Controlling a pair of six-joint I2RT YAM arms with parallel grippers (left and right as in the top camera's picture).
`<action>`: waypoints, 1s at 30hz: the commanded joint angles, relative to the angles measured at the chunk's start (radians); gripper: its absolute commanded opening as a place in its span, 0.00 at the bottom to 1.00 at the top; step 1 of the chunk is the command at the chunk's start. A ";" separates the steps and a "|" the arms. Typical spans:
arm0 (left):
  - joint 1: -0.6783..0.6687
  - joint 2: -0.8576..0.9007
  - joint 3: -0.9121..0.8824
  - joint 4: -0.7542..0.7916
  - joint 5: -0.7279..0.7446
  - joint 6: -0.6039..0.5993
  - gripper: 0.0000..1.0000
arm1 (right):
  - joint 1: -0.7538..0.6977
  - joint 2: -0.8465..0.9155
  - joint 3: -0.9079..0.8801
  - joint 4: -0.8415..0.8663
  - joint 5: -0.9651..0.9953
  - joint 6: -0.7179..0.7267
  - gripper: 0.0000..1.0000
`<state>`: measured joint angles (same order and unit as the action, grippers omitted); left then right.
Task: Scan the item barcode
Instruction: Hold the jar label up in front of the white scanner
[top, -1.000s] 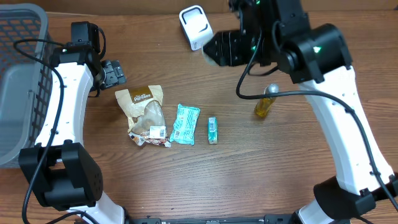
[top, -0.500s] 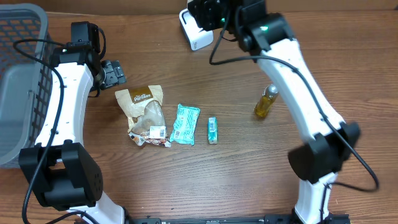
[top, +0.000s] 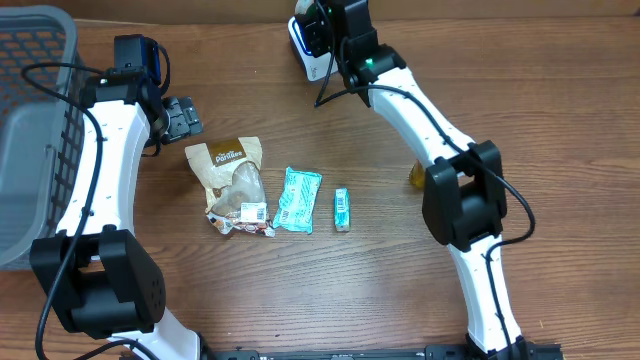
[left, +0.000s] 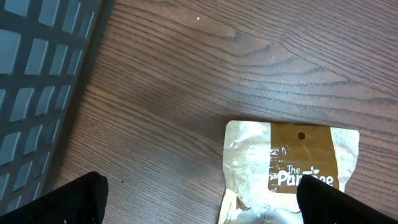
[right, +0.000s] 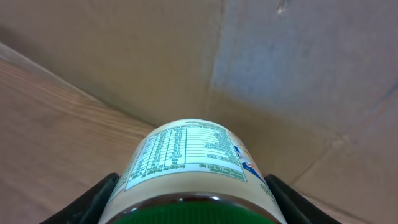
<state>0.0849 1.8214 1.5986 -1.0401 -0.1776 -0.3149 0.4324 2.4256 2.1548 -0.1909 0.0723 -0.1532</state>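
My right gripper (right: 193, 208) is shut on a jar (right: 189, 165) with a green lid and a beige label; the nutrition table faces the camera and no barcode shows. In the overhead view this gripper (top: 335, 22) is at the table's back edge, right beside the white scanner (top: 312, 45), and the jar is mostly hidden under the wrist. A cardboard wall fills the background of the right wrist view. My left gripper (top: 181, 117) stands open over bare wood, its fingers wide apart (left: 199, 202), just behind the top of a gold snack pouch (left: 292, 165).
A grey basket (top: 30, 120) stands at the left edge. The gold snack pouch (top: 232, 180), a teal packet (top: 297, 199) and a small teal box (top: 342, 209) lie mid-table. A small yellow bottle (top: 417, 176) stands partly hidden behind the right arm.
The right arm has swung from the back right over to the scanner at the back, carrying the jar. The left arm and the items on the table have not moved.
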 joint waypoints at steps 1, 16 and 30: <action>-0.010 -0.017 0.007 0.001 -0.013 0.004 0.99 | -0.002 0.019 0.010 0.094 0.044 -0.039 0.42; -0.010 -0.017 0.007 0.001 -0.013 0.004 1.00 | -0.004 0.123 0.010 0.306 0.043 -0.038 0.43; -0.010 -0.017 0.007 0.001 -0.013 0.004 1.00 | -0.012 0.179 0.010 0.340 0.042 -0.034 0.44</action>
<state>0.0849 1.8214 1.5986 -1.0401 -0.1776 -0.3149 0.4301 2.5820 2.1525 0.1368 0.1089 -0.1879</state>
